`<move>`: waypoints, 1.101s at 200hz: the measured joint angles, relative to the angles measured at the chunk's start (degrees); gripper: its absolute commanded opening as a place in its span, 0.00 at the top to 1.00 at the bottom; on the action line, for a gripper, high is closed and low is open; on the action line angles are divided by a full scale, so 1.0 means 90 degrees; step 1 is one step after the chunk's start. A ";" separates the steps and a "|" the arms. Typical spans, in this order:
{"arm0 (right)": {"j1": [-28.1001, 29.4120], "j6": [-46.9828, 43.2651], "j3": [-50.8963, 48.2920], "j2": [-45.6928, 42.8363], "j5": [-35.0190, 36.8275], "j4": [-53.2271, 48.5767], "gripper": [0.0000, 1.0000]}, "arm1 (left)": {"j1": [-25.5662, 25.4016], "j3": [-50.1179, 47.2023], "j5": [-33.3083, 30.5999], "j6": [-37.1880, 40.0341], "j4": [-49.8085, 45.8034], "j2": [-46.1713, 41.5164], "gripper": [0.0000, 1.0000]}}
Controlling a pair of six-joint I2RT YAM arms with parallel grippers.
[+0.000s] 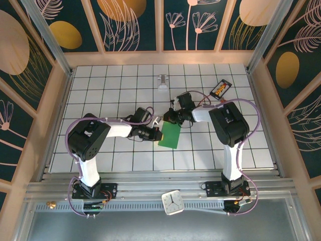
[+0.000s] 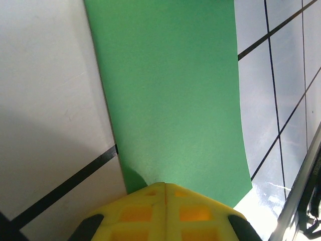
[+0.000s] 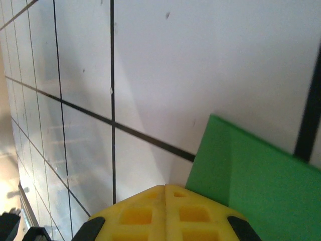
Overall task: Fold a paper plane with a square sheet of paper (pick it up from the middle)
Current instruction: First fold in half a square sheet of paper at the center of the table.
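Matt, smooth, fine-grained finish on the thin bright green paper sheet (image 2: 170, 100). Smooth gloss with light reflections on the white black-lined tabletop (image 1: 100, 90). Yellow moulded plastic, satin and pocketed, on the left gripper (image 2: 165, 187) and right gripper (image 3: 165, 188). Ribbed bare metal on the silver near-edge rail (image 1: 150, 190).

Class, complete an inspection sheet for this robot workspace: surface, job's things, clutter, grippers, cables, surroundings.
Surface: white table with black grid lines, flat.
Job's things: green paper sheet lying mid-table as an oblong, no dart shape yet.
Clutter: black-and-orange object far right; small pale clip-like item far centre; white clock on the front rail.
Grippers: left gripper shut, tips at the sheet's edge; right gripper shut, beside its corner.
Cables: purple cables looped along both arms.
Surroundings: dark floral wall panels in pale frames.
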 measured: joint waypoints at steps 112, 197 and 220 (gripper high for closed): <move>-0.0182 0.0024 0.0889 0.0471 -0.0019 -0.0692 1.00 | -0.0061 0.0017 -0.0102 0.0172 -0.0066 0.0000 1.00; -0.0284 0.0056 0.1506 0.0784 0.0044 -0.1146 1.00 | -0.0083 0.0017 -0.0155 0.0231 -0.0100 -0.0019 1.00; -0.0359 0.0056 0.1756 0.0923 0.0112 -0.1214 1.00 | -0.0085 0.0024 -0.0155 0.0238 -0.0100 -0.0024 1.00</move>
